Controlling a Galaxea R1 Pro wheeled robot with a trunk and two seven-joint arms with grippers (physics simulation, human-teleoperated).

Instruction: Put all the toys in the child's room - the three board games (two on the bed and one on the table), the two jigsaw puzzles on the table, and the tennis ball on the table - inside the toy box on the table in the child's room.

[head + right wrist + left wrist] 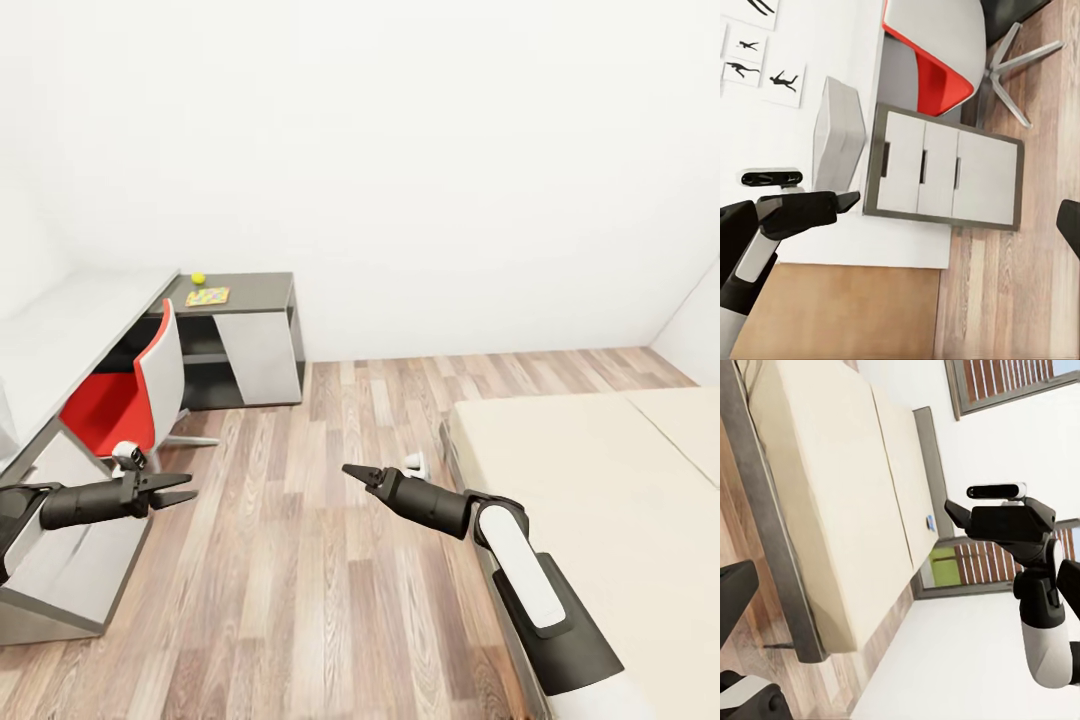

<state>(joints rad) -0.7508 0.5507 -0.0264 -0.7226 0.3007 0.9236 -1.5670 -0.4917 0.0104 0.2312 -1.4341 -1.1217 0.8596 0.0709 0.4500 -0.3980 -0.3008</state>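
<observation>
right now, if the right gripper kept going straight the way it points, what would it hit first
Judging by the right wrist view, the right gripper points toward the table's white drawers beside the red chair. The left gripper sits near that line, though depth is unclear.

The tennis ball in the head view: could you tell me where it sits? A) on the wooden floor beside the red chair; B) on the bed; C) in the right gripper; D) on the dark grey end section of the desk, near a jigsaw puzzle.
D: the tennis ball rests on the dark grey end of the table, a little apart from the colourful jigsaw puzzle lying flat there.
</observation>
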